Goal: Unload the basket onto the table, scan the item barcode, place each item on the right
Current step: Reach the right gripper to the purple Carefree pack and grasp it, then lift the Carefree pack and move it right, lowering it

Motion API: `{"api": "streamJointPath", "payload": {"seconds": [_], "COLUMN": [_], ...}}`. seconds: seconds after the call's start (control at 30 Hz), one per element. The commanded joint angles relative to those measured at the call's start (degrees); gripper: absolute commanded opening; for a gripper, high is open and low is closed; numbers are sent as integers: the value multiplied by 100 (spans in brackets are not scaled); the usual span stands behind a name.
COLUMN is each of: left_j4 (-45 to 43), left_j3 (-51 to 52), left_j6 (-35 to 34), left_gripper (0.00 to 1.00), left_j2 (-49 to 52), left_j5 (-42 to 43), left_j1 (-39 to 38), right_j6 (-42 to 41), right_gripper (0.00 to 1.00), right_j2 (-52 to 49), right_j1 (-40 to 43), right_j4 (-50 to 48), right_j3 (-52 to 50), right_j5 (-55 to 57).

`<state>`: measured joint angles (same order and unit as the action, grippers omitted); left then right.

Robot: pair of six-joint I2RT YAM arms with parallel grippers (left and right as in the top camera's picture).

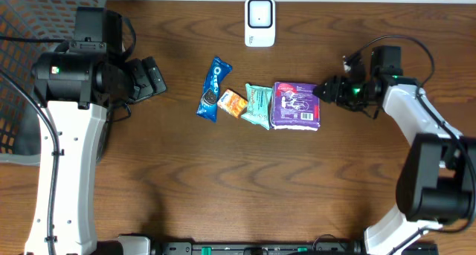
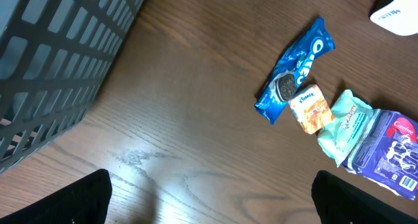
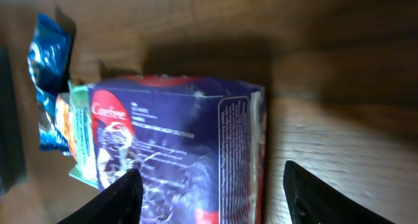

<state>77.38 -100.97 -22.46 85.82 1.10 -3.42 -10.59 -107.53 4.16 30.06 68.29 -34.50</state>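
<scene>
Currently the purple pack (image 1: 296,105) lies flat on the table (image 1: 223,181). R gripper (image 3: 212,185) is at the pack's right end with its fingers (image 3: 124,198) either side of it, partly open. A gap shows at one finger, so no grip yet.

Left of the pack:
- teal packet (image 1: 259,105), touching it
- orange packet (image 1: 233,102)
- blue Oreo pack (image 1: 214,89)

L gripper (image 1: 158,78) is well left of the pack, spread wide & empty. White scanner (image 1: 259,21) stands beyond the pack, far edge.
</scene>
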Motion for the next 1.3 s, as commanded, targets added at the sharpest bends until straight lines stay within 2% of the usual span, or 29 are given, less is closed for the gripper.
{"api": "streamJointPath", "payload": {"seconds": [0.0, 0.23, 0.3, 0.33, 0.43, 0.47, 0.6, 0.7, 1.0, 1.13, 1.27], "left_j4": [17, 17, 17, 17, 17, 17, 17, 17, 17, 17, 17], "left_j3": [-15, -15, -15, -15, -15, -15, -15, -15, -15, -15, -15], "left_j6": [37, 35, 37, 35, 35, 37, 37, 35, 37, 35, 37], "left_gripper": [98, 98, 98, 98, 98, 98, 98, 98, 98, 98, 98], "left_j2": [28, 28, 28, 28, 28, 28, 28, 28, 28, 28, 28], "left_j5": [-92, -92, -92, -92, -92, -92, -92, -92, -92, -92, -92], "left_j1": [24, 24, 24, 24, 24, 24, 24, 24, 24, 24, 24], "right_j6": [208, 212, 212, 210, 208, 199, 140, 142, 129, -459, -960], "right_gripper": [62, 52, 45, 39, 8, 1, 1, 1, 1, 1, 1], "right_j2": [-330, -686, -758, -782, -811, -798, -595, -219, 1510, 1910, 1847], "right_j1": [-17, -13, -13, -13, 2, 17, 144, 256, 142, 31, 24], "right_j4": [-68, -293, -334, -348, -348, -348, -240, 181, 1250, 1467, 1528], "right_j3": [107, 107, 103, 103, 103, 105, 144, 308, 643, 640, 570], "right_j5": [-511, -612, -610, -610, -520, -498, -446, 197, 4098, 6052, 7534]}}
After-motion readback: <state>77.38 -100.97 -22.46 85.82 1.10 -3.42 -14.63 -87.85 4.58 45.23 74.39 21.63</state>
